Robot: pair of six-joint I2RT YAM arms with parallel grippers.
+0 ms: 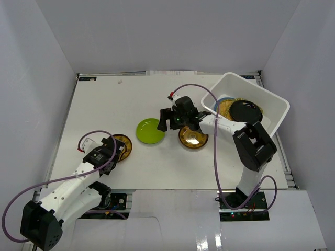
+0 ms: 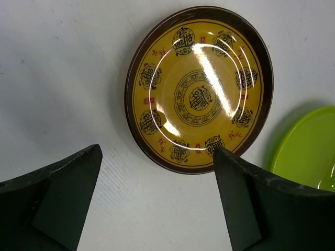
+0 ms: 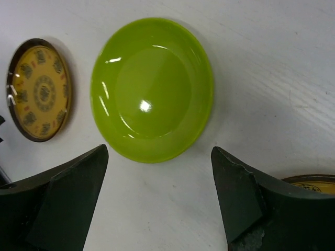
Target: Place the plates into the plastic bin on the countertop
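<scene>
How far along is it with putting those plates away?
Partly done: the white bin already holds a black plate and other plates. Nothing is gripped: the open right gripper faces the green plate, the open left gripper a gold plate. Those two and a second gold plate are left on the table.

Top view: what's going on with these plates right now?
Neither arm holds anything. The left gripper hangs open over a gold-amber patterned plate. The right gripper hangs open over the lime green plate, with a second amber plate beside it. The white bin already holds a black plate and another amber one. Three plates lie on the countertop.
</scene>
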